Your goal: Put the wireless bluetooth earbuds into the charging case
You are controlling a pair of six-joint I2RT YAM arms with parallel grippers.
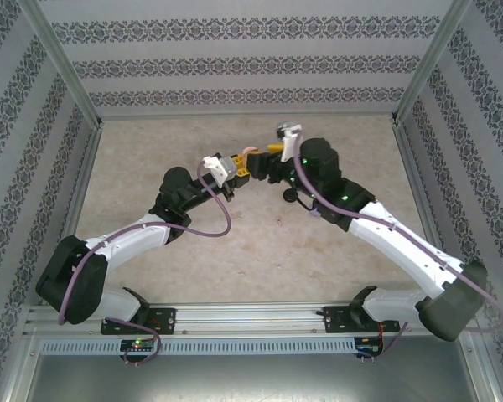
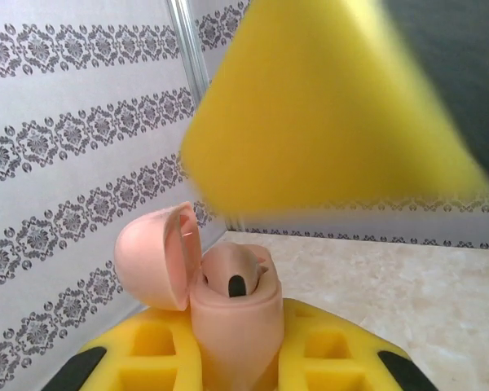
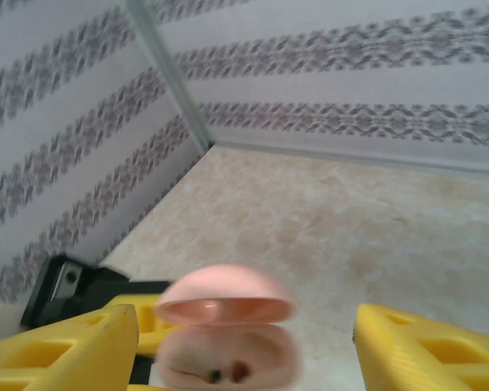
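Above the middle of the desk (image 1: 235, 251) the two arms meet. Left pincer (image 2: 232, 362) is clamped on the base of a pink charging case (image 2: 232, 318), holding it upright off the desk with its lid (image 2: 159, 257) swung open to one side. Right pincer (image 3: 244, 350) stands with its yellow fingers (image 3: 65, 350) spread wide, one on each side of the case, gripping nothing. A dark slot (image 2: 236, 285) shows in the case's top; what lies in its wells is too blurred to tell.

surface: beige mottled table (image 1: 235, 251) | on it: small dark object (image 1: 291, 197), identity unclear
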